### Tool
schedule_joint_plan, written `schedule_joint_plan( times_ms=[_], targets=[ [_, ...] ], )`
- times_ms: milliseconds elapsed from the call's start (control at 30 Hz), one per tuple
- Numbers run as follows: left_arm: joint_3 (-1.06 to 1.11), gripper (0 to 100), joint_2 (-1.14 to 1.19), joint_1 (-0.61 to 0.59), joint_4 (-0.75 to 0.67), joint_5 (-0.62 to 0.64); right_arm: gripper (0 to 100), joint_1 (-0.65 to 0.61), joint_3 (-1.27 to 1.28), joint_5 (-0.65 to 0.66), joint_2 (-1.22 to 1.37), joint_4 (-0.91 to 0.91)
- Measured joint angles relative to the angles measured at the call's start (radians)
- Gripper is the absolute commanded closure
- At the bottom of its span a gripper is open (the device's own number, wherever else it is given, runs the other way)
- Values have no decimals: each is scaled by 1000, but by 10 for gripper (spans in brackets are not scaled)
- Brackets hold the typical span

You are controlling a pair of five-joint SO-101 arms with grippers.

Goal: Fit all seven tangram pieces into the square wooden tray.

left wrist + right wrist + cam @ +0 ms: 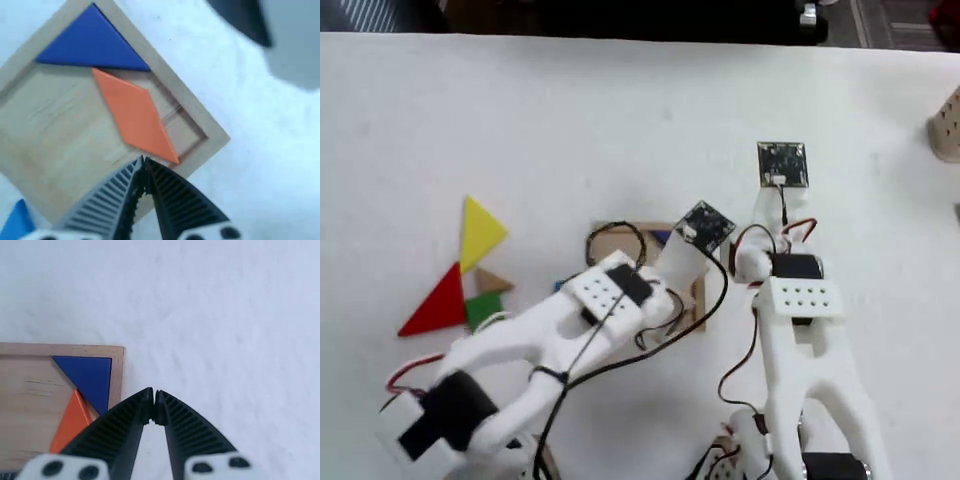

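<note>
Hovering over the rim of the tray (pixel 210 137), the left gripper (pixel 144 167) is clenched on nothing; the right gripper (pixel 153 399) too, beside the tray. The blue triangle (pixel 92 42) and orange piece (pixel 135 115) sit inside (two of seven). Next, I'd guess: open, fetch the red triangle (pixel 438 303) toward the table's (pixel 620 100) left edge.

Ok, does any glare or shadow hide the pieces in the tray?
High view: no glare, but the left arm covers most of the tray. Left wrist view: blue triangle and orange parallelogram evenly lit. Right wrist view: both lit, no glare.
</note>
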Motion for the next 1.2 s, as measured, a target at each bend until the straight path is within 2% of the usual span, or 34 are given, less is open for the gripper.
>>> schedule_joint_plan(
  times_ms=[100, 267, 500, 633, 867, 1200],
  targets=[
    [52, 977, -51, -78, -78, 5, 981, 5, 0, 0, 0, -8],
    [61, 977, -2, -184, -176, 176, 981, 3, 0, 0, 0, -8],
    [-49, 977, 212, -94, -180, 178, 981, 3, 0, 0, 0, -8],
    [-87, 977, 229, -58, -147, 178, 981, 2, 0, 0, 0, -8],
    [-91, 977, 230, 37, -176, 183, 981, 5, 0, 0, 0, -9],
    [-91, 977, 230, 23, -181, 183, 981, 5, 0, 0, 0, -18]
  ],
)
